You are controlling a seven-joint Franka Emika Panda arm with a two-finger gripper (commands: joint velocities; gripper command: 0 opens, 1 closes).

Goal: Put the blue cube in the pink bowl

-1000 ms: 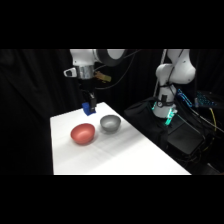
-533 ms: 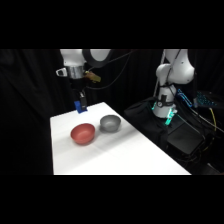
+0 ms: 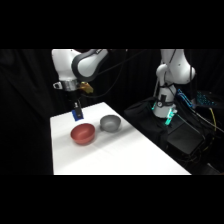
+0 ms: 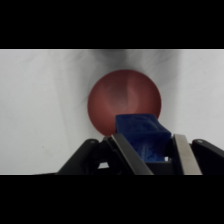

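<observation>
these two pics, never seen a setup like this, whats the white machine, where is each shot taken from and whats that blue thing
The white machine is one robot arm; its base stands at the upper right of the side picture, and its gripper hangs over a white table. That picture comes from a fixed camera beside the table. The other comes from a camera on the arm's wrist, looking down past the gripper's two fingers. The blue thing is a small blue cube, clamped between those fingers, above the table. On the table sit a pink bowl and a grey bowl. In the wrist picture the pink bowl lies below the cube.
</observation>
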